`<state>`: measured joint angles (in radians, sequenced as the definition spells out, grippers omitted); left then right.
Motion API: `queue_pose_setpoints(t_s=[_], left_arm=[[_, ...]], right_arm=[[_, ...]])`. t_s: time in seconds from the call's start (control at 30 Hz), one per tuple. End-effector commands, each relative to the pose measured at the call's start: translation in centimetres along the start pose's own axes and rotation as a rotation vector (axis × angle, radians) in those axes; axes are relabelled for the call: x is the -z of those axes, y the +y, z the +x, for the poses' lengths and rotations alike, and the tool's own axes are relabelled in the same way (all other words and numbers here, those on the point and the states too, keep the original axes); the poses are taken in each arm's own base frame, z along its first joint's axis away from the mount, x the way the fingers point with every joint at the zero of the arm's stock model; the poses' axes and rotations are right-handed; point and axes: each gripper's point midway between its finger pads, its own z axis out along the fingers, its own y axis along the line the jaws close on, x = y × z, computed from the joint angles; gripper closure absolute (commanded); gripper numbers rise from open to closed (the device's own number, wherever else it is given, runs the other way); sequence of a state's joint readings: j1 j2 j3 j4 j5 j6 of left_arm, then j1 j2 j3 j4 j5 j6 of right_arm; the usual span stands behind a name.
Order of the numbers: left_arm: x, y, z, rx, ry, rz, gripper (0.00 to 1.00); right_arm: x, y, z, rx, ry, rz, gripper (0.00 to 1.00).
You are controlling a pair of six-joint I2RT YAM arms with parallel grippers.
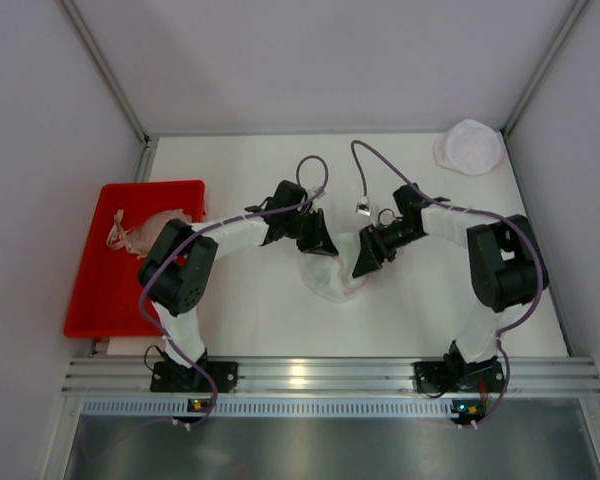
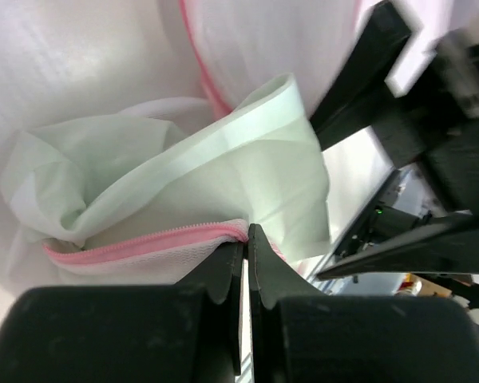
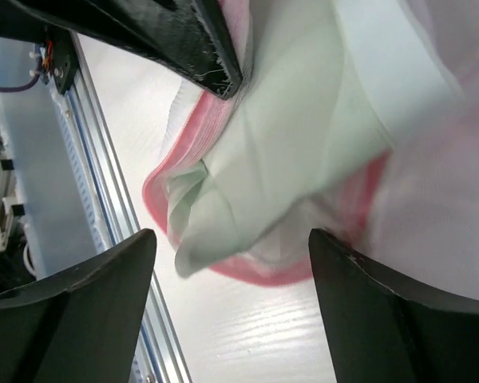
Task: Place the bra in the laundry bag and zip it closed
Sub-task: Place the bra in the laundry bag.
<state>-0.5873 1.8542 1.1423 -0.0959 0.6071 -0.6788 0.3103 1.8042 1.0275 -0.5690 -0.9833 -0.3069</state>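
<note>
Stuffing appears in hand: left gripper point(image 2: 247, 239) clamps the laundry bag point(image 1: 330, 282) by its zipper edge point(image 2: 144, 242); right gripper point(image 3: 230, 243) gapes wide; bra point(image 2: 223, 159) half inside, mid-table point(image 1: 250, 310). Next: tuck fully, then zip.

A red tray point(image 1: 90, 300) sits at the left edge of the white worktop point(image 1: 260, 160), part of it reaching past the worktop's side. A crumpled pale pink cloth point(image 1: 145, 232) with thin straps lies in the tray's far half, while its near half is bare red plastic. Well away from the tray, in the worktop's far right corner, lies a round white pouch point(image 1: 469, 146). A ribbed aluminium rail point(image 1: 320, 375) runs rightward from just beside the tray's near corner. Plain pale walls point(image 1: 330, 60) stand behind the tray and on both sides.
</note>
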Motion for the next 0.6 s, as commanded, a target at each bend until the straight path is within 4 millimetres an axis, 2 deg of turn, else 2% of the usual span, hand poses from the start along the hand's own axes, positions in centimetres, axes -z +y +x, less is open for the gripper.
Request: queue_pose_setpoints(t_s=[0.0,0.1,0.2,0.27,0.33,0.43,0.47,0.57], left_arm=[[1.4,0.8,-0.4,-0.058,-0.032,-0.068,1.00],[1.3,1.1,-0.1,-0.062,-0.021,-0.072,1.00],[1.4,1.1,-0.1,-0.080,-0.020,-0.074,1.00],[1.5,1.0,-0.1,-0.092,-0.016,-0.068,1.00],[1.7,0.7,-0.2,-0.111,-0.018,-0.062,1.00],[1.7,0.7,0.1,-0.138,-0.006,-0.059,1.00],[1.8,0.5,0.1,-0.155,-0.006,-0.054,1.00],[2.1,0.4,0.0,-0.189,-0.007,-0.049,1.00]], right_arm=[[4.7,1.1,-3.9,0.149,-0.076,0.107,0.21],[8.4,0.2,-6.1,0.142,-0.152,0.183,0.21],[12.0,-2.8,-8.2,0.100,-0.240,0.324,0.25],[13.2,-5.5,-9.0,0.051,-0.271,0.438,0.27],[13.9,-7.7,-9.0,-0.010,-0.279,0.529,0.31],[13.3,-10.1,-8.9,-0.072,-0.271,0.559,0.30],[12.4,-11.3,-8.3,-0.109,-0.247,0.551,0.30],[11.1,-12.9,-7.6,-0.193,-0.225,0.524,0.29]])
